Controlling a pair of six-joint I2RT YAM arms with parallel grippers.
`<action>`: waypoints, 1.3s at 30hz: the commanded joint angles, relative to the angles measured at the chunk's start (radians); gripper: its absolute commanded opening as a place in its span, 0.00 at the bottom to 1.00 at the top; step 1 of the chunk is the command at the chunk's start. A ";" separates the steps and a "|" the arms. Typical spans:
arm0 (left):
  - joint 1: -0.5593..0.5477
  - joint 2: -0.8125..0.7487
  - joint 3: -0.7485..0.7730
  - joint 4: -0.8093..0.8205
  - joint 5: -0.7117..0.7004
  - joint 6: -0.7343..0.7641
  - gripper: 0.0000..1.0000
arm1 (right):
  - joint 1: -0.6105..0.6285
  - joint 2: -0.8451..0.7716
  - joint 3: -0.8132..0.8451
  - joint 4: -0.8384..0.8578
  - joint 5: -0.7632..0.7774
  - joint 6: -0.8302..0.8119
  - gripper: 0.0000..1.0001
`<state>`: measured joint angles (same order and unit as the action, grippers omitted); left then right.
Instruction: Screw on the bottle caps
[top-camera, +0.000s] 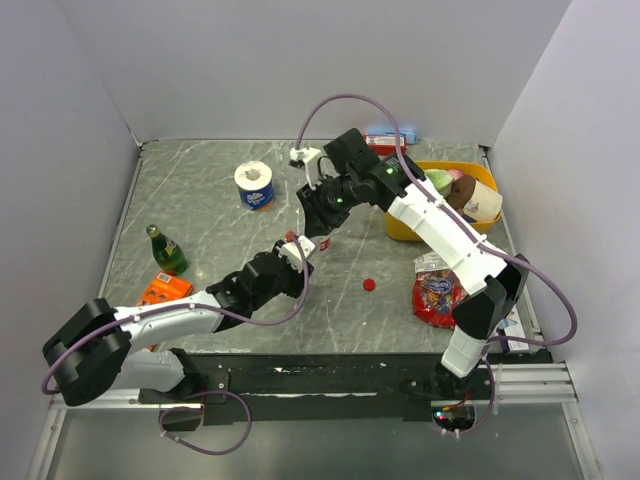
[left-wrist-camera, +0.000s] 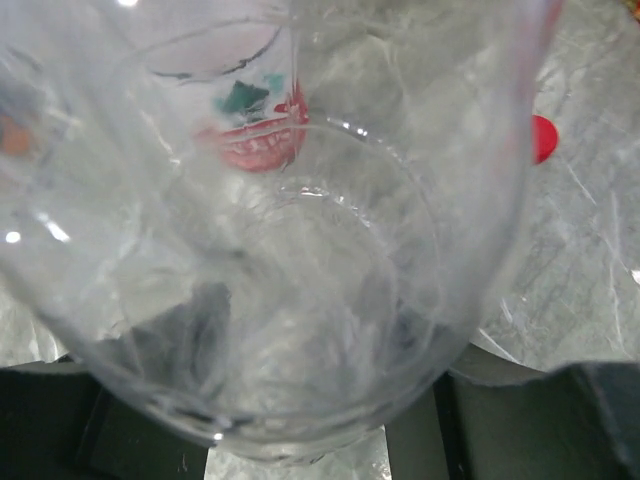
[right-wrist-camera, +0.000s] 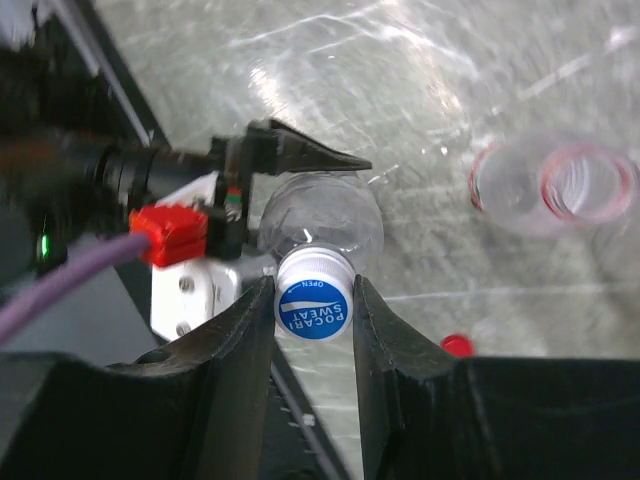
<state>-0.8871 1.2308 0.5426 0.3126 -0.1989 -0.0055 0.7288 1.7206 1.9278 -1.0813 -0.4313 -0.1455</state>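
Observation:
A clear plastic bottle (right-wrist-camera: 322, 222) is held above the table with my left gripper (left-wrist-camera: 300, 445) shut round its body; it fills the left wrist view (left-wrist-camera: 280, 250). On its neck sits a blue and white cap (right-wrist-camera: 313, 305). My right gripper (right-wrist-camera: 313, 318) comes down from above and is shut on that cap, one finger touching each side. In the top view the two grippers meet mid-table, right (top-camera: 322, 205) over left (top-camera: 295, 252). A red cap (top-camera: 369, 284) lies loose on the table to the right (right-wrist-camera: 457, 345) (left-wrist-camera: 541, 138). Another clear bottle (right-wrist-camera: 555, 185) lies farther off.
A toilet roll (top-camera: 254, 184) stands at the back left. A green bottle (top-camera: 166, 250) and an orange packet (top-camera: 163, 290) are at the left. A yellow basket (top-camera: 445, 205) with items sits at the right, and a red snack bag (top-camera: 438, 295) lies in front of it.

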 joint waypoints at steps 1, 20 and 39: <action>0.008 0.002 0.129 0.148 -0.172 -0.157 0.01 | 0.035 0.033 -0.007 -0.091 0.020 0.282 0.00; 0.126 -0.195 -0.036 0.049 0.523 0.051 0.01 | -0.210 -0.295 -0.143 0.302 -0.560 -0.314 0.64; 0.215 -0.042 0.204 -0.449 1.010 0.664 0.01 | 0.050 -0.256 -0.115 -0.233 -0.379 -1.198 0.63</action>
<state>-0.6746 1.2060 0.7116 -0.1184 0.7372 0.5751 0.7715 1.4403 1.7760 -1.1915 -0.8516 -1.1984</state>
